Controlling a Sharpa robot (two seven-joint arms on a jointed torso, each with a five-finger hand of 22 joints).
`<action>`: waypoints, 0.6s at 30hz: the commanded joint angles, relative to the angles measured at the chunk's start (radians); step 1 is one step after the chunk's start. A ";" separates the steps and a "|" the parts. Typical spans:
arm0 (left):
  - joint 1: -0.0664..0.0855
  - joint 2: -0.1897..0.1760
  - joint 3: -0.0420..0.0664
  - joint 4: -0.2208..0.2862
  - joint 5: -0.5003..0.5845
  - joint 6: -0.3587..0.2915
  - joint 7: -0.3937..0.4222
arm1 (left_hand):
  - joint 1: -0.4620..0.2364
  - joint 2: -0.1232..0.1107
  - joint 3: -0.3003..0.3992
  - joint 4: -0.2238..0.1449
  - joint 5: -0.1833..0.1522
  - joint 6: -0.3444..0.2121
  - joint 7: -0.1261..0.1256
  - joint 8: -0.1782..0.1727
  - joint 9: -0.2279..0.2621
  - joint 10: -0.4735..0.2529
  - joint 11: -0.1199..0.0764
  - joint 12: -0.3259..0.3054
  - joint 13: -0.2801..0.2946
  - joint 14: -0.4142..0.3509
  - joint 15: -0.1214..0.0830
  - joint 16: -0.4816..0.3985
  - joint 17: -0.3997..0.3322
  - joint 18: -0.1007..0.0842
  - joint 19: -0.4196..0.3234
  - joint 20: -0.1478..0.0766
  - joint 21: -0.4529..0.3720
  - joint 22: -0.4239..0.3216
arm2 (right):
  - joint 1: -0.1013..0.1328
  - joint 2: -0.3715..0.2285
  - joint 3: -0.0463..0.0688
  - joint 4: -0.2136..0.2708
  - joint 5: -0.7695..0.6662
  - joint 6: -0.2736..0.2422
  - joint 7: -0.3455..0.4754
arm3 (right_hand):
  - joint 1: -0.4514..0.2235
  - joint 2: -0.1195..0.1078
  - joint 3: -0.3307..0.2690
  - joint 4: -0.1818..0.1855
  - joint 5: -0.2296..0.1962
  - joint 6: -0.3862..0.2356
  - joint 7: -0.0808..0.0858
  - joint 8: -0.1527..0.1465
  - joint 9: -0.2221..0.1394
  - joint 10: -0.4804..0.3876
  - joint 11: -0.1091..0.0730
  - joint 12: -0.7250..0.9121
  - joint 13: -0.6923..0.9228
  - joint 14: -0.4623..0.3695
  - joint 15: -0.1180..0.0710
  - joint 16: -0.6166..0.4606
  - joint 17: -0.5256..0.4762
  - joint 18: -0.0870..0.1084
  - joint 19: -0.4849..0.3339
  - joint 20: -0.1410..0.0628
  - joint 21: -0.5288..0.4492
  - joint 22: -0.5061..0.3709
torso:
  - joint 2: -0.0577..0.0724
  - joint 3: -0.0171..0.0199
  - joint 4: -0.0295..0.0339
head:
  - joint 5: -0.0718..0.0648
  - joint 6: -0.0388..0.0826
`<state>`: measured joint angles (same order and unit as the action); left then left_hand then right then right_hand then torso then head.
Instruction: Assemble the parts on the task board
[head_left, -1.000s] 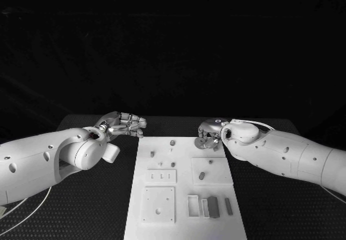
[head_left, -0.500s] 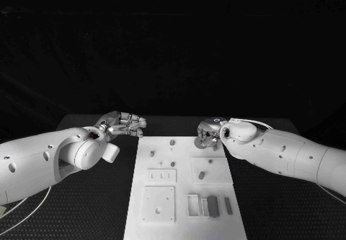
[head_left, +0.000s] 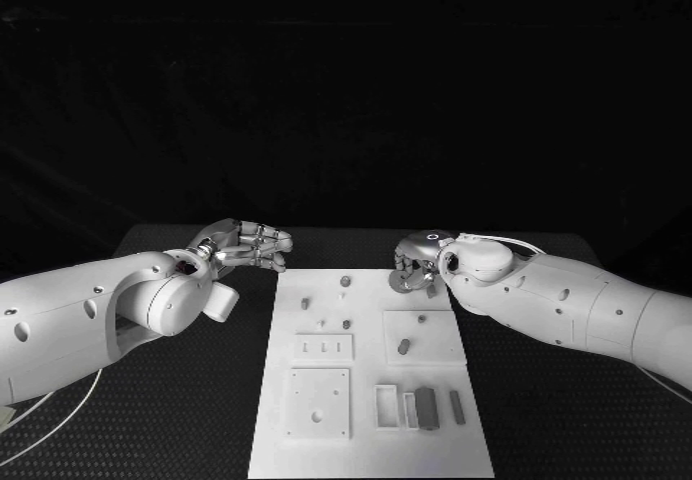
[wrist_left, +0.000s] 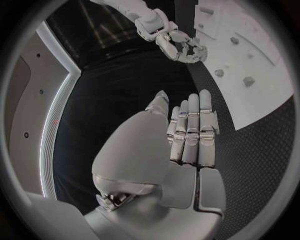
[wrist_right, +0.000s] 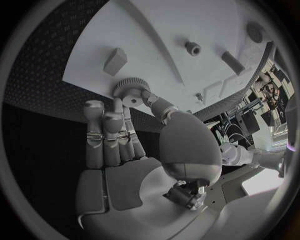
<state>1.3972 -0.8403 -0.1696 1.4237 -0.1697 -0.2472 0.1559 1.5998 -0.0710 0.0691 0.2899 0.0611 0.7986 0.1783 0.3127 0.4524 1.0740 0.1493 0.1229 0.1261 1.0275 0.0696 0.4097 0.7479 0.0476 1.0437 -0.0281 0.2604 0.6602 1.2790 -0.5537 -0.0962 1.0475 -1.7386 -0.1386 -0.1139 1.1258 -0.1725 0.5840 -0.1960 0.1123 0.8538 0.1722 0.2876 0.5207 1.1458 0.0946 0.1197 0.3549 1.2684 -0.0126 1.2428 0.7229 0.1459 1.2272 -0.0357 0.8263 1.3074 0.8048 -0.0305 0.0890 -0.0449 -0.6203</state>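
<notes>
The white task board (head_left: 368, 440) lies lengthwise in the middle of the table. Small grey parts stand on it, among them a peg (head_left: 346, 283) near the far edge, an oval piece (head_left: 405, 347) and a dark block (head_left: 427, 408) in a slot. My right hand (head_left: 418, 266) hovers at the board's far right corner and pinches a round toothed gear (wrist_right: 129, 90) between thumb and fingers, just over the board's edge (wrist_right: 87, 82). My left hand (head_left: 248, 247) hangs off the far left corner with its fingers (wrist_left: 190, 130) straight and side by side, holding nothing.
The black dotted table top (head_left: 188, 420) lies on both sides of the board. A small grey block (wrist_right: 115, 61) and a short peg (wrist_right: 192, 48) stand on the board on the near side of the gear. My two white forearms flank the board.
My right hand has stayed in place with the gear still in its grip. The left hand has barely moved.
</notes>
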 joint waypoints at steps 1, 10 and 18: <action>0.003 0.001 0.001 0.004 -0.005 0.013 0.007 | -0.009 -0.001 0.005 0.000 -0.005 0.003 0.004 -0.005 -0.001 0.001 0.007 -0.006 0.000 0.008 0.000 -0.007 0.001 0.011 -0.003 -0.002 -0.007 0.002 | -0.024 0.001 -0.016 -0.008 -0.026 0.090 -0.003 | 0.003 -0.006 0.001 -0.010 0.004 -0.008 0.002 -0.006 -0.003 0.000 0.001 -0.005 0.004 -0.005 -0.004 0.005 -0.002 0.116 -0.009 0.000 0.003 0.021 | -0.001 0.0000 -0.0010 | -0.001 -0.004; 0.003 -0.001 0.001 0.005 -0.005 0.013 0.006 | -0.009 -0.002 0.006 0.000 -0.005 0.003 0.004 -0.005 -0.001 0.001 0.007 -0.007 0.000 0.008 0.000 -0.007 0.002 0.011 -0.003 -0.003 -0.007 0.002 | -0.025 0.002 -0.021 -0.009 -0.035 0.143 -0.006 | 0.019 0.005 0.010 -0.046 0.004 -0.008 0.004 -0.007 -0.004 -0.005 0.003 -0.011 0.016 -0.008 -0.002 0.005 -0.005 0.116 -0.012 0.003 0.002 0.020 | -0.002 -0.0003 -0.0017 | -0.002 -0.008; 0.003 -0.001 0.001 0.006 -0.005 0.013 0.007 | -0.009 -0.002 0.006 0.000 -0.005 0.003 0.004 -0.005 -0.001 0.001 0.007 -0.007 0.001 0.009 0.000 -0.008 0.003 0.011 -0.003 -0.002 -0.007 0.002 | -0.028 0.009 -0.026 -0.016 -0.037 0.179 -0.006 | 0.016 0.015 0.015 -0.067 0.005 -0.017 0.005 -0.014 -0.010 -0.019 0.005 -0.023 0.020 -0.014 0.000 0.003 -0.009 0.116 -0.018 0.008 -0.001 0.020 | -0.001 -0.0004 -0.0003 | -0.004 -0.011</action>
<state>1.3972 -0.8416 -0.1695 1.4267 -0.1709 -0.2469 0.1557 1.5998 -0.0710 0.0692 0.2899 0.0611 0.7986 0.1783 0.3127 0.4525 1.0740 0.1493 0.1191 0.1261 1.0275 0.0696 0.4057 0.7498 0.0476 1.0437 -0.0281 0.2565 0.6608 1.2843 -0.5440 -0.1014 1.0439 -1.7652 -0.1088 -0.1155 1.1405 -0.1657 0.6006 -0.2568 0.1121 0.8416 0.1807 0.2764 0.5121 1.1327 0.1000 0.1071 0.3762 1.2607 -0.0121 1.2428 0.7155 0.1460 1.2166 -0.0248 0.8263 1.3073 0.8030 -0.0306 0.0876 -0.0477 -0.6299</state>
